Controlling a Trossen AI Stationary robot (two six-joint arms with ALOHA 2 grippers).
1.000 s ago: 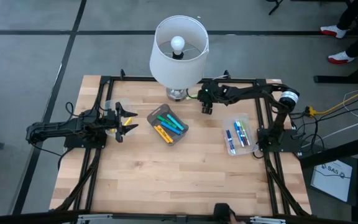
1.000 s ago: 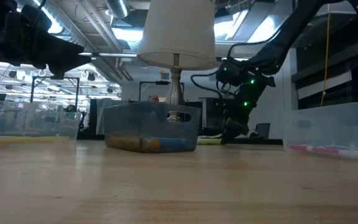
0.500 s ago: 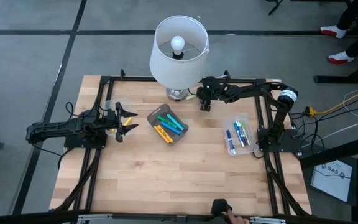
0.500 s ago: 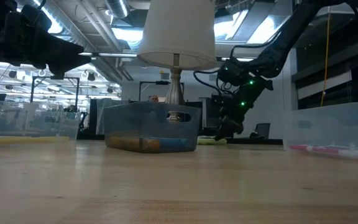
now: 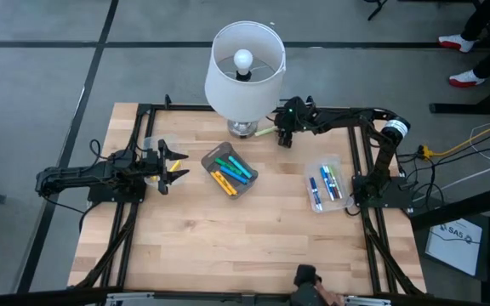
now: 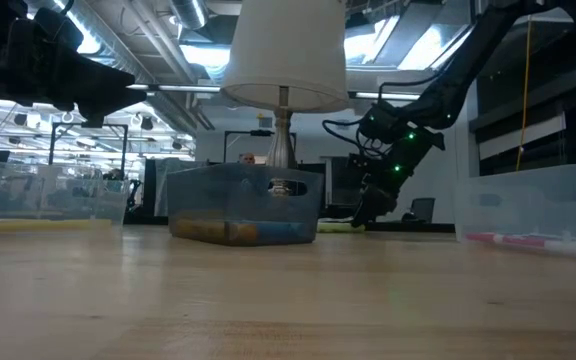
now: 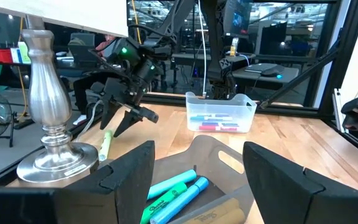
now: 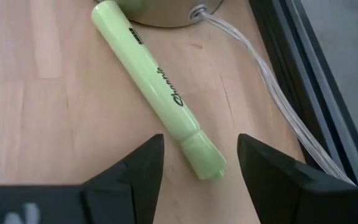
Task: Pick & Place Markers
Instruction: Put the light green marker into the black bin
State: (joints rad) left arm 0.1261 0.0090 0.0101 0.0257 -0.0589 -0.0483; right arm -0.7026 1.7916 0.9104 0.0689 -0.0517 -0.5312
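A light green highlighter (image 8: 157, 84) lies flat on the wood beside the lamp's metal base (image 5: 243, 127), one of the markers. My right gripper (image 8: 201, 168) slants down over its near end with open fingers on either side, touching nothing; the high view shows this gripper (image 5: 283, 138) at the far middle of the table. Other markers lie in a dark grey bin (image 5: 230, 172) at the table's middle and in a clear bin (image 5: 326, 184) at the right. My left gripper (image 5: 173, 161) waits open and level at the left, pointing at the middle bin (image 7: 219, 155).
A lamp with a white shade (image 5: 245, 59) stands at the far middle, and its clear cord (image 8: 272, 93) runs past the highlighter along the black frame rail (image 8: 309, 68). A second clear bin (image 6: 48, 200) stands at the left. Bare wood lies toward the near edge.
My right gripper has swung toward the table's far edge, turning a little, and now stands over the end of the green highlighter. Its fingers stay open. The highlighter has not moved.
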